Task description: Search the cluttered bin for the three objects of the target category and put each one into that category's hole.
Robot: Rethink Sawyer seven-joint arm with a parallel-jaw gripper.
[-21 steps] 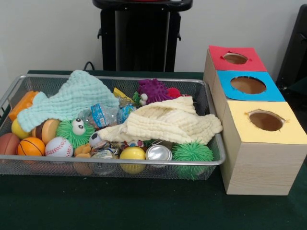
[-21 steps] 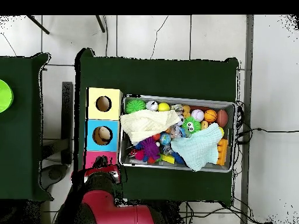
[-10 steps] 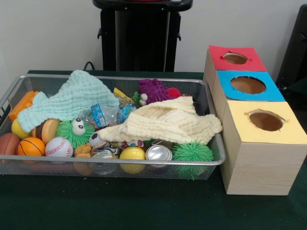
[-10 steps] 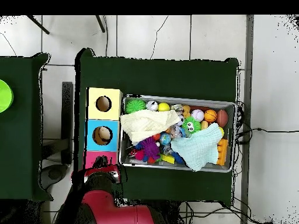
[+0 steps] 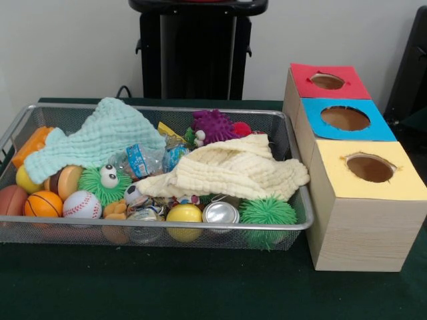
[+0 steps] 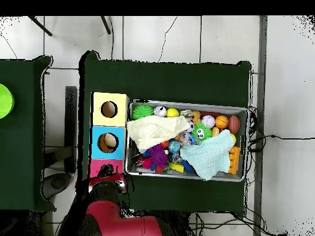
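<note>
Apparently search stage: yellow cloth (image 5: 230,170) at bin (image 5: 293,223) 3 o'clock hides objects; lift first. End effector state: cannot tell.

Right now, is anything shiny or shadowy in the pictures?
Front view: the can top gleams with a soft reflection, and the holes in the boxes look dark inside. The light is even, with no hard shadows on the bin. Overhead view: the toys in the bin are too small to show any shine.
</note>
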